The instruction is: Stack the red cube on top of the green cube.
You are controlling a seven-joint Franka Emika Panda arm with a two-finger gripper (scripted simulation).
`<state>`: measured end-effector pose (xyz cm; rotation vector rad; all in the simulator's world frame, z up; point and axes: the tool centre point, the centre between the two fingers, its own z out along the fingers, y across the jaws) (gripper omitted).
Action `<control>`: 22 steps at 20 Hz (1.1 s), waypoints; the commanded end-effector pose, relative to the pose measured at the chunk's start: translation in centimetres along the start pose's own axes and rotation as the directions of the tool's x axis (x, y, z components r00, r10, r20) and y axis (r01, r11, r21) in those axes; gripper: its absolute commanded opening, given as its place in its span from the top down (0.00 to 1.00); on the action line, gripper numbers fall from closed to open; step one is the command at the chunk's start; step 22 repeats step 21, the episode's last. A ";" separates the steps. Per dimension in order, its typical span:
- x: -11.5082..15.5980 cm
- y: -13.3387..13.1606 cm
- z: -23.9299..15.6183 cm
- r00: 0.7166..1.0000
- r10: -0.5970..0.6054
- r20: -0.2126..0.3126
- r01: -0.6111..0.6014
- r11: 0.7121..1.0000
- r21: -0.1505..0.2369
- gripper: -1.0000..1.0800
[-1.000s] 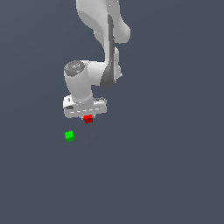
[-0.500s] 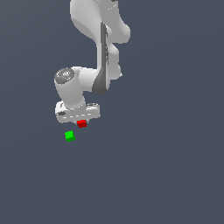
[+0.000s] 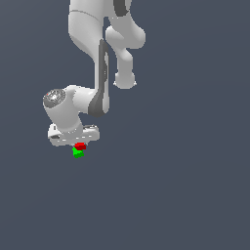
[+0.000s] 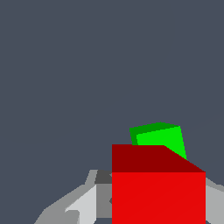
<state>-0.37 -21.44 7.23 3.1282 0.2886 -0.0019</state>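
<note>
The red cube (image 3: 80,146) is held in my gripper (image 3: 79,146), just under the white hand. It sits right above the green cube (image 3: 77,154), which rests on the grey floor. In the wrist view the red cube (image 4: 157,188) fills the near part of the picture between the grey fingers (image 4: 78,205). The green cube (image 4: 159,136) shows just past it, partly covered by it. I cannot tell whether the two cubes touch.
The grey floor (image 3: 185,195) spreads flat all around with nothing else on it. My white arm (image 3: 97,58) rises above the gripper.
My gripper has carried the red cube toward the exterior view's left and down. It went from beside the green cube to right over it.
</note>
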 end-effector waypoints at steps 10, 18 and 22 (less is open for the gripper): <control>1.0 2.5 1.0 1.000 -0.001 -0.001 0.001 1.000 0.000 1.00; 1.0 2.5 1.1 1.000 -0.001 -0.001 0.001 1.000 0.000 0.04; 1.0 2.5 1.1 1.000 -0.001 -0.001 0.001 1.000 0.000 0.04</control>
